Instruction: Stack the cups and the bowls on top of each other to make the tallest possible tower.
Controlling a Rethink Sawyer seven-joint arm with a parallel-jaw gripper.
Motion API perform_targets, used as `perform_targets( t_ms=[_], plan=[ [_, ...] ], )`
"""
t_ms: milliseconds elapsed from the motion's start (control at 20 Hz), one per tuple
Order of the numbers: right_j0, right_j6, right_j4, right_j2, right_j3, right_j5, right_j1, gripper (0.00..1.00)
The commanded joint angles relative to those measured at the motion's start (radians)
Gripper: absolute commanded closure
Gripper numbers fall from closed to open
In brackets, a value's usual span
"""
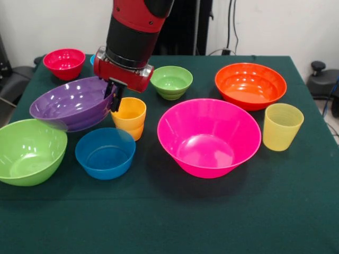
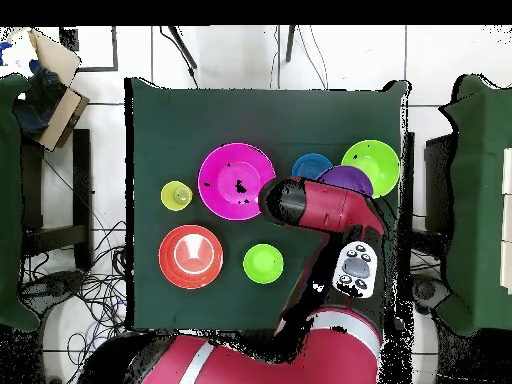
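My gripper (image 1: 115, 94) is shut on the right rim of the purple bowl (image 1: 71, 108), which hangs tilted just above the table, over the edge of the big lime green bowl (image 1: 26, 151). The orange-yellow cup (image 1: 128, 117) stands right beside the gripper. The mid blue bowl (image 1: 105, 152) sits in front of it. The big pink bowl (image 1: 209, 137) is at the centre. The orange bowl (image 1: 250, 84), small green bowl (image 1: 171, 82) and small red bowl (image 1: 64, 63) stand at the back. The pale yellow cup (image 1: 282, 126) is on the right. Only a sliver of the sky blue cup (image 1: 92, 59) shows behind the arm.
All pieces but the purple bowl stand apart on the dark green table (image 1: 175, 222). In the overhead view the arm (image 2: 330, 210) covers the gripper and part of the purple bowl (image 2: 348, 180). The pink bowl (image 2: 236, 180) lies just left of the arm.
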Motion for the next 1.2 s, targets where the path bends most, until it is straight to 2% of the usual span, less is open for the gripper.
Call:
perform_targets(
  t_ms=[50, 100, 400, 750, 950, 1100, 1200],
  plan=[
    [0.139, 0.259, 0.015, -0.096, -0.136, 0.083, 0.095, 1.0],
    [0.067, 0.194, 0.007, 0.008, -0.063, -0.064, 0.052, 1.0],
    [0.077, 0.205, 0.025, 0.001, -0.066, -0.082, 0.069, 1.0],
    [0.083, 0.183, 0.022, -0.011, -0.075, -0.03, 0.044, 1.0],
    [0.106, 0.157, 0.022, -0.035, -0.09, 0.083, -0.008, 1.0],
    [0.08, 0.122, 0.038, 0.009, -0.12, 0.13, -0.013, 1.0],
    [0.1, 0.128, 0.031, -0.022, -0.157, 0.172, -0.013, 1.0]
  ],
)
